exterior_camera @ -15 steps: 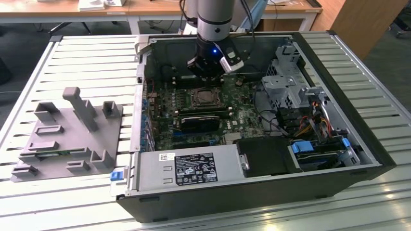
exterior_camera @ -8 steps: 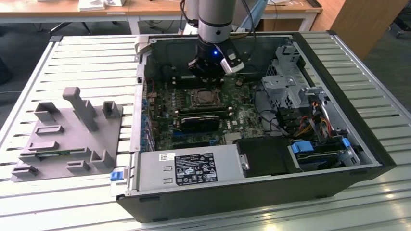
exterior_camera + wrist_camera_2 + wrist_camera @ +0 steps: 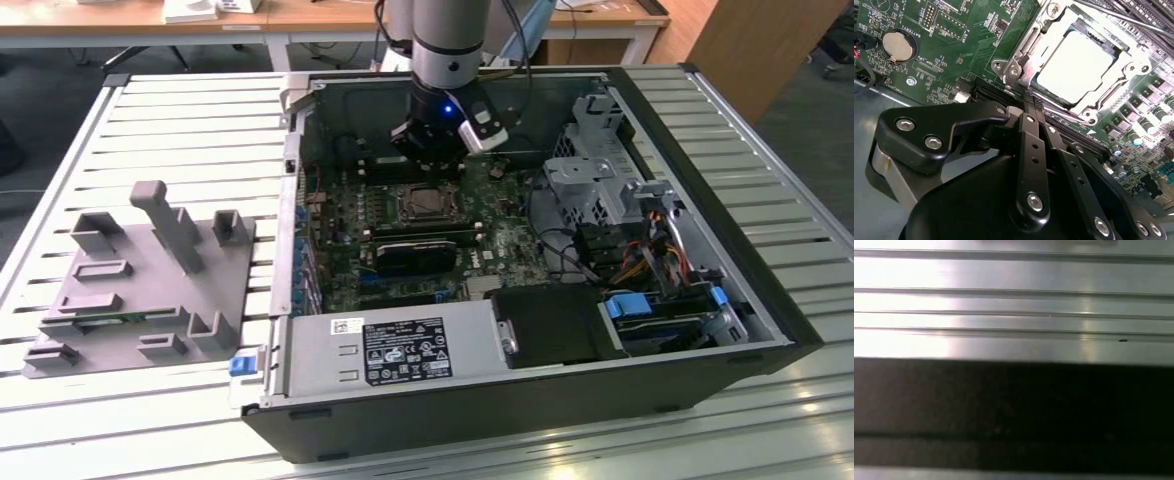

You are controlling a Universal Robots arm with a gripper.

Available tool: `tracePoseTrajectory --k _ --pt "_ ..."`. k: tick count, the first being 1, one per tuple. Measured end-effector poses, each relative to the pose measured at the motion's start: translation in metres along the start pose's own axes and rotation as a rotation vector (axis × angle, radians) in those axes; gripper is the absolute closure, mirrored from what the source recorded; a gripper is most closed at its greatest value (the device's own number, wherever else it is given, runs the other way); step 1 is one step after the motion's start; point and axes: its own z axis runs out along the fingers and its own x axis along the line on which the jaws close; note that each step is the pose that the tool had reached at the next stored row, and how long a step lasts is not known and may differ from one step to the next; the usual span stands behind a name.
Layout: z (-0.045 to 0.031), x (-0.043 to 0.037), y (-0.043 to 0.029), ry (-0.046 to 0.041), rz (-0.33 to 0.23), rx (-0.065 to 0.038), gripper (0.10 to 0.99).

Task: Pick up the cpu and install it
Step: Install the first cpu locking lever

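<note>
The cpu, a flat square chip with a silvery top, lies inside the motherboard socket, and the metal frame sits around it. In the exterior view the socket is in the middle of the open computer case. My gripper hangs just above the socket's far side. In the second wrist view the gripper has its two black fingers pressed together with nothing between them. Their tips are a little short of the socket's edge and apart from the chip.
The grey tray with upright pegs lies on the slatted metal table at the exterior view's left. Inside the case are a black card, a power supply, a drive cage and cables. A coin battery sits on the board.
</note>
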Motion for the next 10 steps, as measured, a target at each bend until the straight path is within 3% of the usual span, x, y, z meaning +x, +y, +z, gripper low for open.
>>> tracePoseTrajectory --k 6,10 --pt "0.0016 -0.0008 -0.0001 0.0004 0.0 0.018 0.98" --pt "0.0038 -0.002 0.0003 0.0004 0.0 0.023 0.98"
